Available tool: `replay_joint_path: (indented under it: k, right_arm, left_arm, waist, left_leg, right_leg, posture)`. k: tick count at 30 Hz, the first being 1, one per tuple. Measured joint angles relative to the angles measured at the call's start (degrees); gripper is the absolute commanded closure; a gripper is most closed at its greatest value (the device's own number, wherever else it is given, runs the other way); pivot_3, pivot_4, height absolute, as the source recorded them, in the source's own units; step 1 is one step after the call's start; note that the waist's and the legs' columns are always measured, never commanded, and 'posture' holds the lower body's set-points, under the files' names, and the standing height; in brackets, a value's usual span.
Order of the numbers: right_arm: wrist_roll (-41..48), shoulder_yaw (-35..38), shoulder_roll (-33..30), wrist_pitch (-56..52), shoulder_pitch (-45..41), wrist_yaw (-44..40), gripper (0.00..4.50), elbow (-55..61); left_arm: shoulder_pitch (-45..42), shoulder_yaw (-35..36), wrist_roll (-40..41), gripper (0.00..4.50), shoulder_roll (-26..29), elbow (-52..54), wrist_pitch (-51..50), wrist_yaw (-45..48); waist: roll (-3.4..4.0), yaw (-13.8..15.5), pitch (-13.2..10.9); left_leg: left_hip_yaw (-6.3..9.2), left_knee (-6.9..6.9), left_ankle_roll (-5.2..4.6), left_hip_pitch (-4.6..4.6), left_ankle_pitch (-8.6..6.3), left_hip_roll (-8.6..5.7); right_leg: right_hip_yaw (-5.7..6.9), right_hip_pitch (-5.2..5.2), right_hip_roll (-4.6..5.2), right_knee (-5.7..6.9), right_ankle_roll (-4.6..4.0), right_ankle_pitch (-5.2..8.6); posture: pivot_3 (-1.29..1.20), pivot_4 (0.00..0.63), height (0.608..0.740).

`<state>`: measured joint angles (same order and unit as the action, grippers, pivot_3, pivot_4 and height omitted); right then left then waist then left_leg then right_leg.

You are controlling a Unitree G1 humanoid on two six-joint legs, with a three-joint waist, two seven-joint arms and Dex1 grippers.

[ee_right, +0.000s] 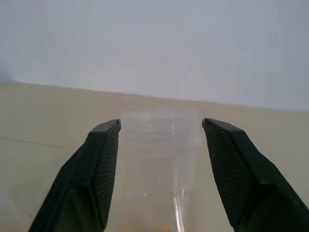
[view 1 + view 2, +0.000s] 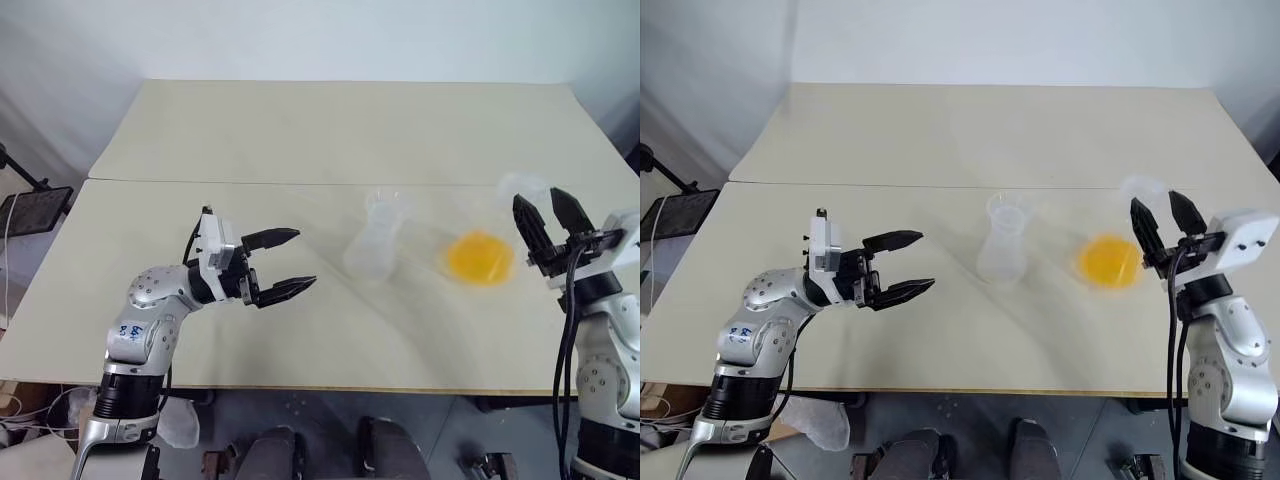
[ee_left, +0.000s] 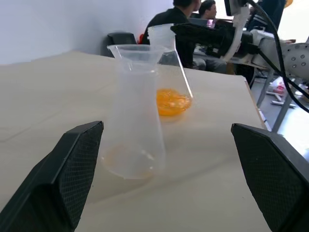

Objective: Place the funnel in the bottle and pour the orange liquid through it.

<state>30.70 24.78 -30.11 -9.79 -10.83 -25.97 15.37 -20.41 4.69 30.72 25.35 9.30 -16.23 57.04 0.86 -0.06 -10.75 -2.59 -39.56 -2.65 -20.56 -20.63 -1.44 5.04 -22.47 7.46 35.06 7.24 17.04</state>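
Our right gripper (image 2: 1162, 222) is open around the clear funnel (image 2: 1140, 187); our left gripper (image 2: 902, 265) gapes empty, facing the bottle (image 2: 1002, 240). The orange liquid (image 2: 1108, 258) sits just beside our right fingers. Funnel's slick, so it may slip or clip the bottle's mouth and tip it.

2 beige tables (image 2: 300, 130) abutting; white wall (image 2: 300, 35) behind.

A lab or workshop: bare table (image 2: 300, 130), seated people (image 3: 178, 19) among equipment behind
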Motion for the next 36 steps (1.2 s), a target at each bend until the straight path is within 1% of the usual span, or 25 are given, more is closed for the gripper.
replay_joint_path:
  k: [2, 5, 8, 13, 19, 22, 25, 26, 29, 31, 34, 36]
  right_arm:
    - [-3.3, -2.4, -3.7, 0.8, -1.7, -1.7, 1.73, 0.3]
    - [-3.6, -4.1, -3.8, -0.3, -2.9, -2.0, 1.73, 0.6]
    - [-3.4, -4.1, -3.4, -0.5, -2.7, -2.1, 1.73, -0.4]
    - [-1.7, -0.9, -3.3, -0.3, -2.3, -2.0, 1.73, -2.1]
    - [2.2, 2.5, -3.3, -1.5, -0.3, -2.3, 1.73, -1.2]
    - [5.3, 4.2, -4.2, -3.9, -0.2, -1.9, 1.13, 1.7]
    - [6.9, 7.6, -6.4, -5.9, 0.3, -0.7, 0.17, 4.5]
    - [7.7, 9.3, -7.0, -6.8, 1.5, -0.2, 0.03, 6.0]
    - [11.6, 15.7, -7.2, -10.9, 8.1, 1.9, 0.03, 10.0]
    - [13.6, 19.5, -7.2, -13.0, 12.1, 2.7, 0.03, 11.2]
    - [15.8, 23.1, -7.0, -14.9, 17.2, 3.2, 0.03, 13.0]
    - [17.4, 24.0, -6.2, -16.1, 20.6, 3.1, 0.03, 14.6]
  left_arm:
    - [1.2, 0.5, 0.5, 0.0, -0.7, 2.1, 0.0, -2.0]
    - [2.5, 0.5, 0.6, 0.0, -1.2, 4.2, 0.0, -3.9]
    - [4.1, 0.5, 0.6, 0.0, -1.4, 5.5, -0.1, -5.2]
    - [5.1, 0.5, 1.1, 0.0, -1.4, 6.3, -0.3, -6.2]
    - [5.3, 0.6, 1.7, 0.0, -0.9, 6.7, -0.7, -6.9]
    - [5.7, 0.4, 2.7, 0.0, -0.9, 7.8, -1.4, -7.1]
    - [5.8, 0.3, 3.5, 0.0, -0.9, 8.1, -2.5, -7.1]
    - [5.8, 0.3, 3.7, 0.0, -0.8, 8.1, -2.6, -7.1]
    - [6.2, 0.4, 3.9, 0.0, -0.3, 8.2, -2.8, -6.9]
    - [6.5, 0.3, 4.1, 0.0, -0.1, 8.3, -3.0, -6.8]
    - [6.6, -0.4, 5.4, 0.0, -0.1, 9.2, -4.1, -6.2]
    - [6.4, -1.3, 7.0, 0.0, 0.4, 10.9, -5.6, -5.3]
  waist:
    - [-0.02, 0.0, 0.0]
    - [-0.07, 0.2, 0.0]
    - [-0.08, 0.3, 0.0]
    - [-0.11, 0.5, 0.0]
    - [-0.1, 0.6, 0.0]
    - [-0.09, 0.6, 0.0]
    - [-0.08, 1.1, 0.0]
    - [-0.08, 1.4, 0.0]
    - [-0.07, 1.9, 0.0]
    - [-0.06, 1.7, 0.0]
    - [-0.07, 1.5, 0.0]
    - [-0.06, 1.4, 0.0]
  left_leg:
    - [0.01, 0.0, 0.0, 0.0, 0.0, 0.01]
    - [0.07, 0.0, 0.0, 0.0, 0.0, 0.02]
    - [0.09, -0.02, 0.0, -0.05, 0.0, -0.03]
    - [0.13, -0.07, 0.0, -0.05, 0.0, -0.03]
    - [0.14, -0.05, 0.0, -0.08, 0.0, -0.03]
    - [0.14, -0.06, 0.0, -0.08, 0.0, -0.02]
    - [0.14, -0.06, 0.0, -0.09, 0.0, -0.02]
    - [0.16, -0.05, 0.0, -0.1, 0.0, -0.02]
    - [0.38, -0.05, 0.0, -0.24, 0.0, -0.04]
    - [0.36, -0.06, -0.02, -0.37, 0.0, -0.09]
    - [0.34, -0.1, -0.06, -0.4, 0.02, -0.09]
    - [0.34, -0.11, -0.06, -0.39, 0.03, -0.06]
  right_leg:
    - [0.01, 0.01, 0.0, -0.03, 0.0, 0.0]
    - [0.09, 0.03, 0.01, -0.03, 0.0, 0.0]
    - [0.12, 0.04, 0.03, -0.07, 0.02, -0.01]
    - [0.17, 0.11, 0.03, -0.1, 0.03, -0.01]
    - [0.17, 0.06, 0.02, -0.09, 0.02, -0.01]
    - [0.17, 0.05, 0.03, -0.09, 0.02, -0.01]
    - [0.17, 0.06, 0.04, -0.11, 0.02, -0.01]
    - [0.18, 0.06, 0.04, -0.12, 0.02, -0.01]
    - [0.29, 0.05, 0.06, -0.17, 0.02, -0.01]
    - [0.3, 0.03, 0.05, -0.31, 0.03, -0.02]
    - [0.3, 0.04, 0.04, -0.35, 0.03, -0.02]
    - [0.27, 0.05, 0.04, -0.35, 0.03, -0.02]
  posture:
    - [0.0, 0.15, 0.74]
    - [0.0, 0.15, 0.74]
    - [0.0, 0.15, 0.74]
    - [0.0, 0.15, 0.74]
    - [0.0, 0.15, 0.74]
    - [0.0, 0.15, 0.74]
    - [0.0, 0.15, 0.74]
    - [0.0, 0.15, 0.74]
    - [0.0, 0.15, 0.74]
    - [0.0, 0.15, 0.74]
    - [0.0, 0.15, 0.74]
    - [0.0, 0.15, 0.74]
